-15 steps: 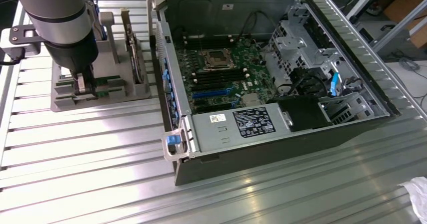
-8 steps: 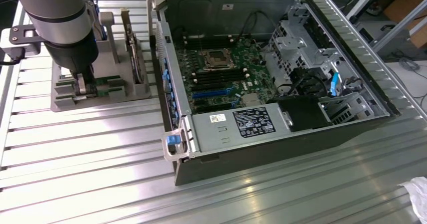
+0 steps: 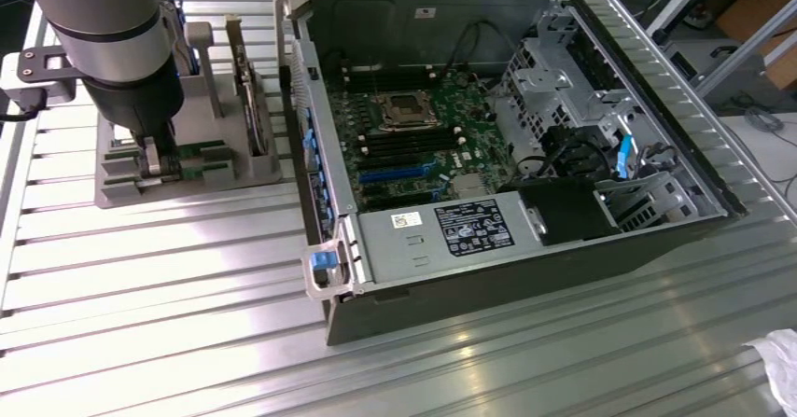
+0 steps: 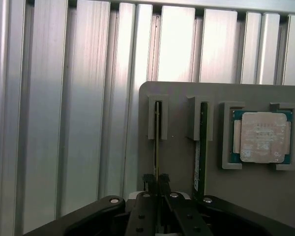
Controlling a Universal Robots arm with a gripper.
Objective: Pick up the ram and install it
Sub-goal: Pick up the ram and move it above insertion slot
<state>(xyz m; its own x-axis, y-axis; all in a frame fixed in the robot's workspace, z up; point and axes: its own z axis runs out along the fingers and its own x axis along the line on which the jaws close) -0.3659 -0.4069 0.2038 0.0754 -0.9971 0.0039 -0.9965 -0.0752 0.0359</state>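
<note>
Gripper [image 3: 156,160] clamped on the ram [image 4: 157,147], beside the open computer case [image 3: 498,291].
Broad slatted table [image 3: 187,324] spreads around the grey holder [image 3: 118,188], near the case's rim. The held ram stands edge-up in the holder's outermost slot, apart from the second stick [image 4: 202,142].

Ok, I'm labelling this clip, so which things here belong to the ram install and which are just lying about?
In the job: the ram, pinched in the shut gripper; the motherboard inside the open case.
Lying about: the second ram stick and the CPU chip, both in the grey holder.
</note>
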